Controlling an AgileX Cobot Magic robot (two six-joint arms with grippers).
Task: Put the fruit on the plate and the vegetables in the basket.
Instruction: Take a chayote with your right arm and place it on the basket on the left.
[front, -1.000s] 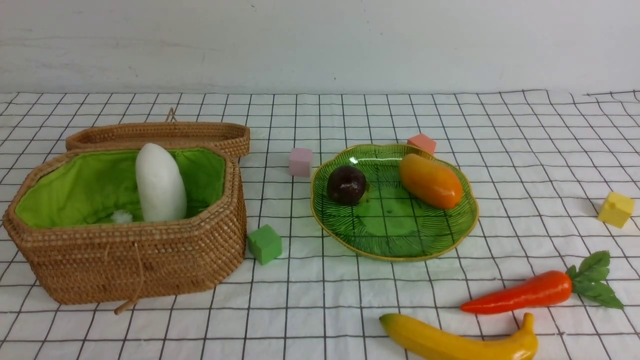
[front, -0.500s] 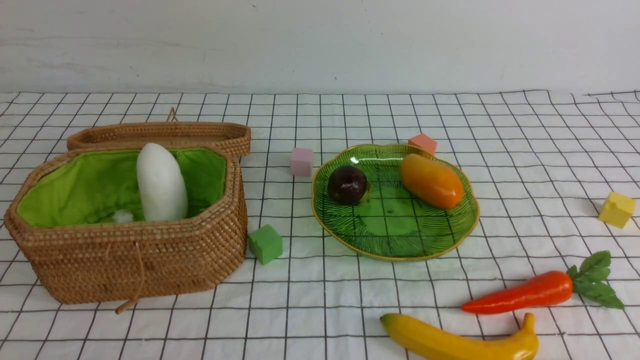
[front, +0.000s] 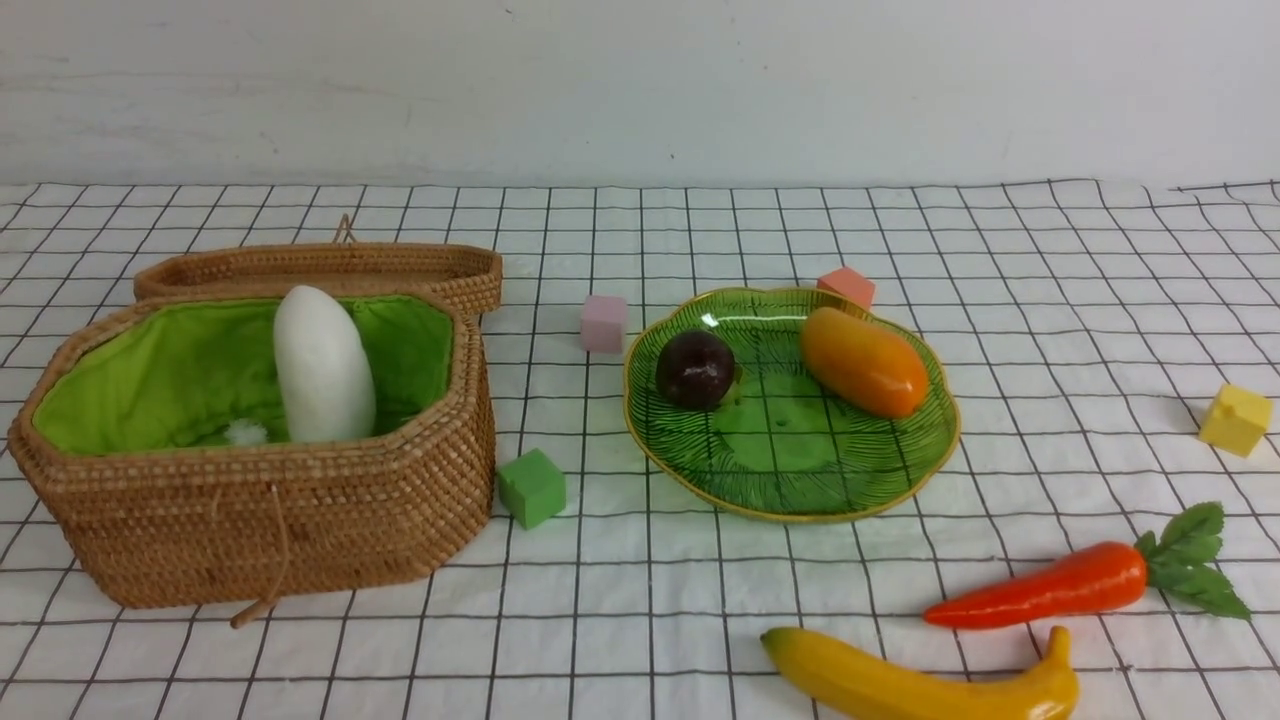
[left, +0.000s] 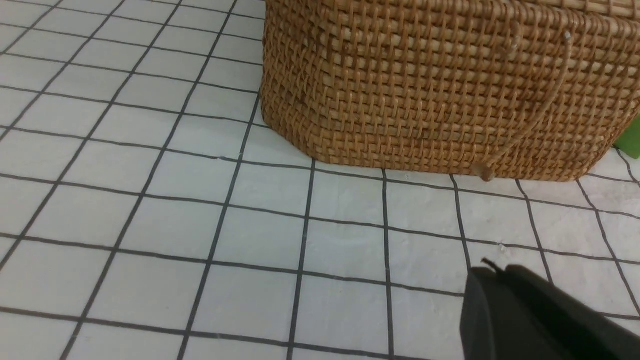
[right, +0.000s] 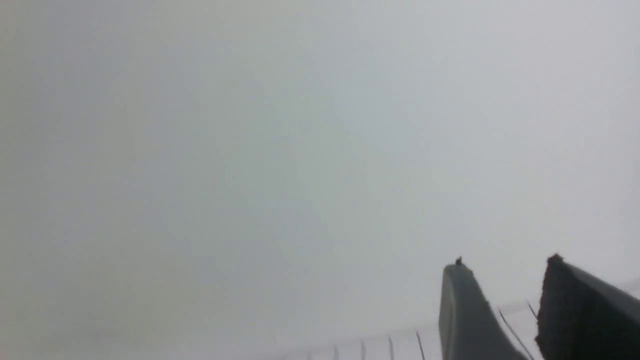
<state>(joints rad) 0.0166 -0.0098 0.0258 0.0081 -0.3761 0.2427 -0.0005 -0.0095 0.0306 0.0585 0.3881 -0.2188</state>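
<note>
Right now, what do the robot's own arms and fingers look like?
The arms are out of view. The right fingers are two dark grey blades tapering to pointed tips; the left finger is a matte black block. No cables or markings visible.

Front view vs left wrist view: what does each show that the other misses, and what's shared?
Front only: the plate holding the mango and purple ball; the radish inside the basket; the carrot and banana on the cloth; the pink cube, orange cube and yellow cube.
Left wrist only: part of the left claw, too little to tell open or shut.
Both: the basket's wicker front wall, the green cube, the grid cloth.
</note>
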